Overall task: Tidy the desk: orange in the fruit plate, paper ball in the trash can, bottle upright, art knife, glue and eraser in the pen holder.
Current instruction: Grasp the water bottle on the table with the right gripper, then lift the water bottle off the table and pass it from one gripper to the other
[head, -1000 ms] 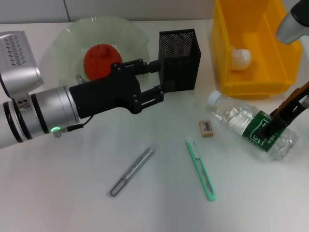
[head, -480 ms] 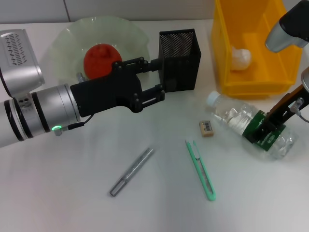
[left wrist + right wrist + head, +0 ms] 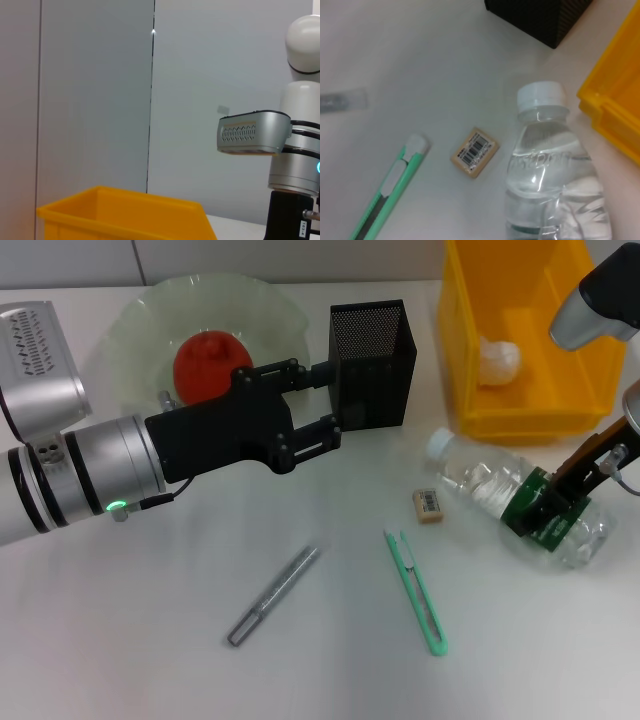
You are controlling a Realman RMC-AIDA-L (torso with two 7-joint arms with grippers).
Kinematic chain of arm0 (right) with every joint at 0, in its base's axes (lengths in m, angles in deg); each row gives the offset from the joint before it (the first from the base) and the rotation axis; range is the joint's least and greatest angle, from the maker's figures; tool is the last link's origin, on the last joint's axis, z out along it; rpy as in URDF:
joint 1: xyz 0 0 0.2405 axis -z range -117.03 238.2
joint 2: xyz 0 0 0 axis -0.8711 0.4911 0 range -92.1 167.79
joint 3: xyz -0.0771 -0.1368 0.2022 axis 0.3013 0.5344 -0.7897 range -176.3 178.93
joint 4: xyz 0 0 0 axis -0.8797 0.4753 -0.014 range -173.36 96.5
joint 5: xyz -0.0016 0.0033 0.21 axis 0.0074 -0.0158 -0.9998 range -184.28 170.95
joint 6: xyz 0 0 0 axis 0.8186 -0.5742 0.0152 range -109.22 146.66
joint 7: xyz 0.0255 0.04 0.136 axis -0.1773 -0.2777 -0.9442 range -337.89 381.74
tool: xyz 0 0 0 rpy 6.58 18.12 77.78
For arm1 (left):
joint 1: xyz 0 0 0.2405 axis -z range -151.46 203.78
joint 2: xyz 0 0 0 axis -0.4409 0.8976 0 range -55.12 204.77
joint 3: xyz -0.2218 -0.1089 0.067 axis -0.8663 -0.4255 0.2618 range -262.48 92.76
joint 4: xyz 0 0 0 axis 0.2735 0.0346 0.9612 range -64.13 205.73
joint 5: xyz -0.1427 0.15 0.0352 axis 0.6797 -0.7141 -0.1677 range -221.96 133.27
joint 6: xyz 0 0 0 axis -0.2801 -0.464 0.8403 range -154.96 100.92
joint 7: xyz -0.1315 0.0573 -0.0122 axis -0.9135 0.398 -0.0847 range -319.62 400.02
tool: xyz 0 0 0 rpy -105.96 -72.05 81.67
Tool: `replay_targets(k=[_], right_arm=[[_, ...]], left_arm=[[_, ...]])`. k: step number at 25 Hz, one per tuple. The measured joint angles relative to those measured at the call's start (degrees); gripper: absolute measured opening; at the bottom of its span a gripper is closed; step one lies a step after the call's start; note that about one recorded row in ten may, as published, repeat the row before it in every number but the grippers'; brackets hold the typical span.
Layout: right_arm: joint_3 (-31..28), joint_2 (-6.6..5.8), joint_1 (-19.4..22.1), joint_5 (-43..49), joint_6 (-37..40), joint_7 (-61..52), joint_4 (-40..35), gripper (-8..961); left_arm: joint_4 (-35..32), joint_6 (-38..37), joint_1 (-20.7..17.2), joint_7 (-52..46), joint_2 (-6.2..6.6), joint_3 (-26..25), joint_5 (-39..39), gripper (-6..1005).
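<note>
The right pincer [image 3: 553, 508] is down on the bottle [image 3: 520, 502], clamped across its green label. The bottle lies flat on the desk [image 3: 150, 640], with its cap pointing away from the pincer, toward the eraser [image 3: 427, 504] and the pen holder [image 3: 372, 362].

The step in hand looks like standing the bottle up. To do it well, the pincer should keep a firm grip, lift a little, then tip the cap end up slowly so the bottle does not slip or roll. It should set the flat bottom down on bare desk, not against the trash can [image 3: 525, 340] just behind it, which already holds the paper ball [image 3: 497, 360].

The knife [image 3: 415, 577] and glue [image 3: 272, 595] lie farther off from the pincer.

Farthest away, the left pincer [image 3: 330, 400] waits with its jaws apart beside the pen holder, near the orange [image 3: 205, 362] in the plate [image 3: 150, 310].
</note>
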Motion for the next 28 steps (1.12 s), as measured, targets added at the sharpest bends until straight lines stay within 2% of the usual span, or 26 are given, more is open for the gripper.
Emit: replay_targets(k=[11,15,16,17,18,28], right_arm=[[-0.1,0.26,4.18,-3.17,0.47,0.01,-5.35,776],[0.09,0.32,7.62,-7.58,0.87,0.54,-9.63,769],[0.13,0.25,9.89,-10.88,2.01,1.73,-12.45,767],[0.13,0.25,9.89,-10.88,2.01,1.73,-12.45,764],[0.13,0.23,12.19,-13.52,3.25,2.6,-15.66,762],[-0.01,0.36,20.3,-20.6,4.8,4.11,-24.94,762]], left_arm=[[0.0,-0.2,-0.39,0.0,0.0,0.0,0.0,563],[0.0,-0.26,-0.39,0.0,0.0,0.0,0.0,563],[-0.03,-0.31,-0.39,0.0,0.0,0.0,0.0,563],[-0.03,-0.31,-0.39,0.0,0.0,0.0,0.0,563],[-0.06,-0.39,-0.38,0.0,0.0,0.0,0.0,563],[-0.24,-1.17,-0.19,0.0,0.0,0.0,1.24,563]])
